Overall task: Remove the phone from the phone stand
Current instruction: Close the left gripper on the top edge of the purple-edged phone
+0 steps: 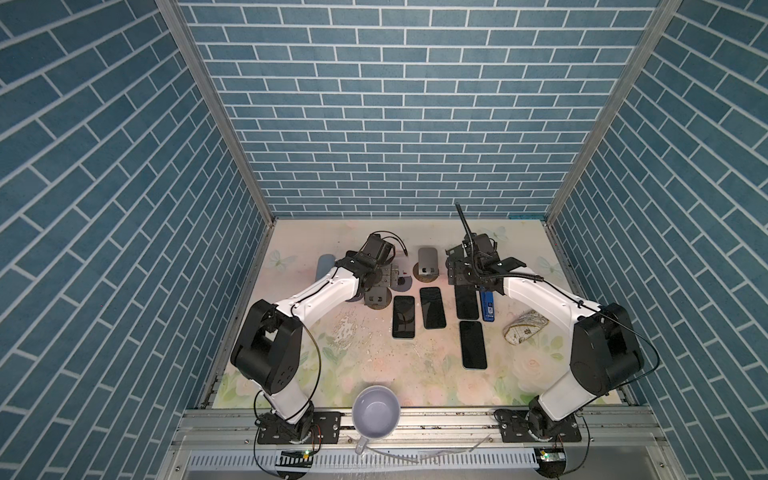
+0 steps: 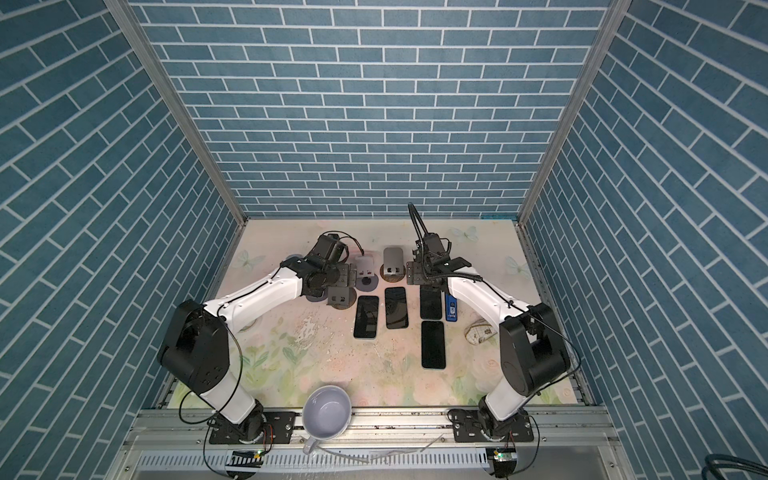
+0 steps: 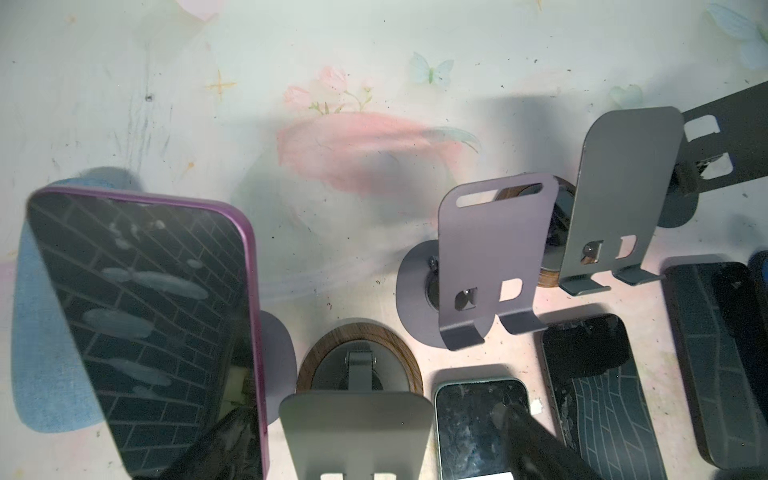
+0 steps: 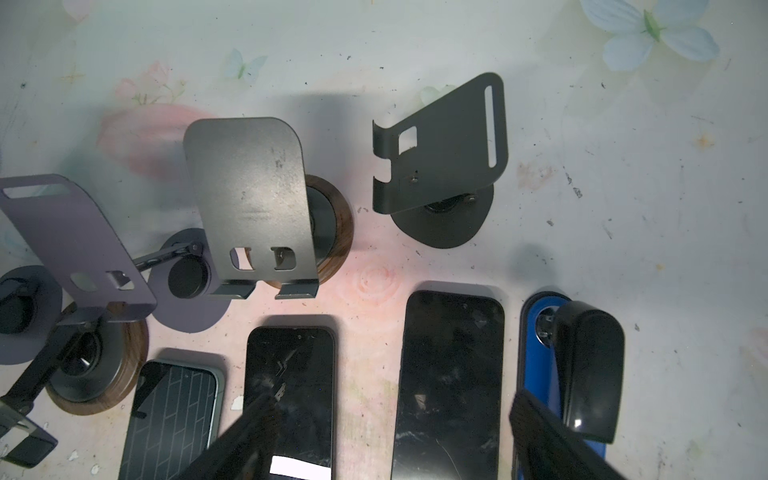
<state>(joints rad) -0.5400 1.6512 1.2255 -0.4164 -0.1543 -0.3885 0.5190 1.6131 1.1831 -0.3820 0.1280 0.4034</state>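
On your far left, the purple-cased phone (image 3: 158, 332) stood tilted in front of a blue cloth (image 3: 45, 365). A round base (image 3: 280, 361) showed just beside its edge, but you could not tell whether the phone rested on a stand. Your left gripper (image 3: 372, 419) had its jaws spread wide and gripped nothing, with one finger (image 3: 216, 444) at the phone's lower corner. Further right stood a lilac stand (image 3: 494, 257) and a grey stand (image 3: 623, 191), with flat phones (image 1: 432, 307) lying on the table (image 1: 374, 365) before them. Your right gripper (image 4: 390, 419) hung above those phones, its jaws wide apart and gripping nothing.
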